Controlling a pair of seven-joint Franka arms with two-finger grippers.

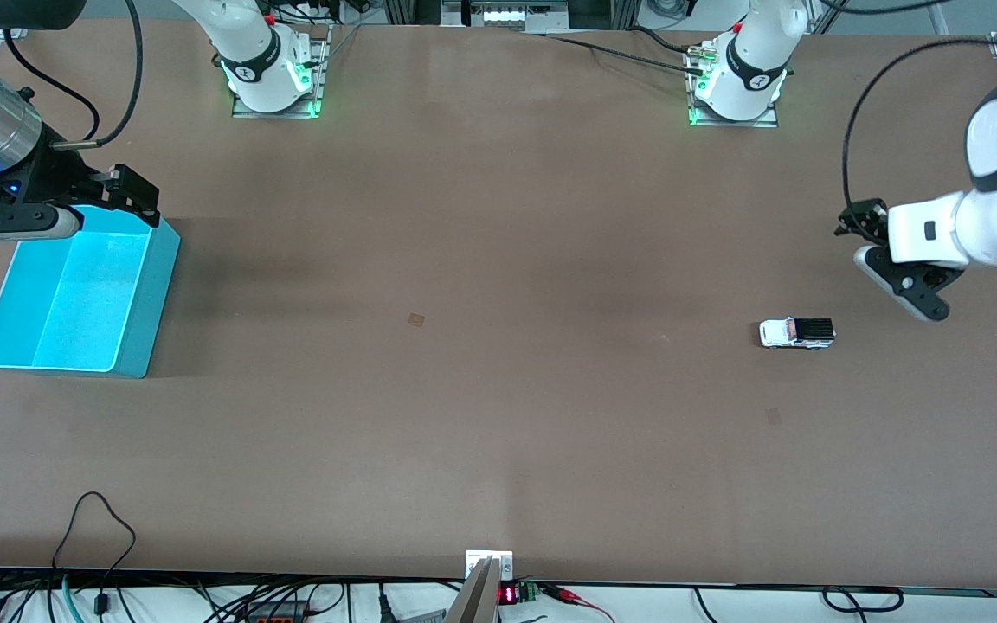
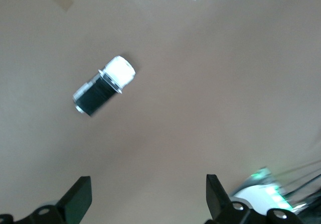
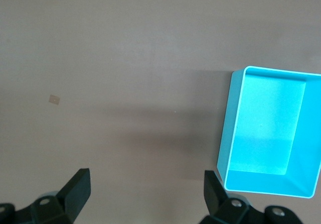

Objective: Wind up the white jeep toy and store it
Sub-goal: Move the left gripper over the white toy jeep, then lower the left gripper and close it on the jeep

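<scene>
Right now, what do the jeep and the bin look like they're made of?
White jeep toy: probably glossy molded plastic, possibly die-cast; the white body catches a bright highlight and the black roof panel looks ribbed. The look leaves it open.
Turquoise bin: most likely thin molded plastic with a satin finish; uniform colour, rounded corners, soft sheen on the inner floor. It looks empty.

One white jeep toy [image 1: 796,333], one turquoise bin [image 1: 152,294] — two robot arms, two hands, both open

My left black two-finger gripper [image 2: 145,196] hangs above the table at my left arm's end, fingers spread wide, holding nothing. My right black two-finger gripper [image 3: 145,194] hangs likewise, fingers apart, empty.
</scene>
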